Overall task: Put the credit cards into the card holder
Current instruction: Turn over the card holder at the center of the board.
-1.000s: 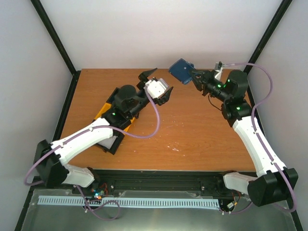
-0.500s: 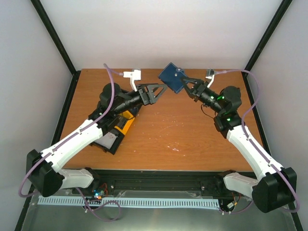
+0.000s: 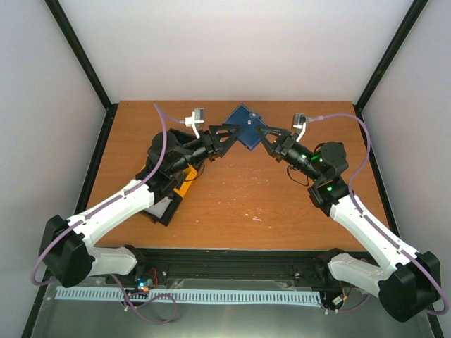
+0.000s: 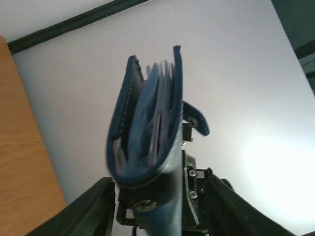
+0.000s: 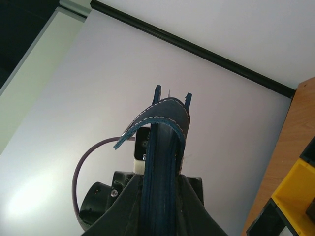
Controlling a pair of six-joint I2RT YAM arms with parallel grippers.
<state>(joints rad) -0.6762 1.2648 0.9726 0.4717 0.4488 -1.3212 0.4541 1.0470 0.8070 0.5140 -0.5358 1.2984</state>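
Navy-blue folding card holder aloft, 12 o'clock, pockets fanned; right hand clamps it, left hand part-open astride. Black-and-yellow tray, 8 o'clock, contents hidden.

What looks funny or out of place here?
The blue wallet is odd: the right pincer holds it up in the air by one end, and the left pincer straddles the other end. It gapes half open, and one flap curls out sideways.

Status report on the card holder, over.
Right gripper shut on card holder, held off the table. Left gripper open, jaws astride it. Nothing blocking.
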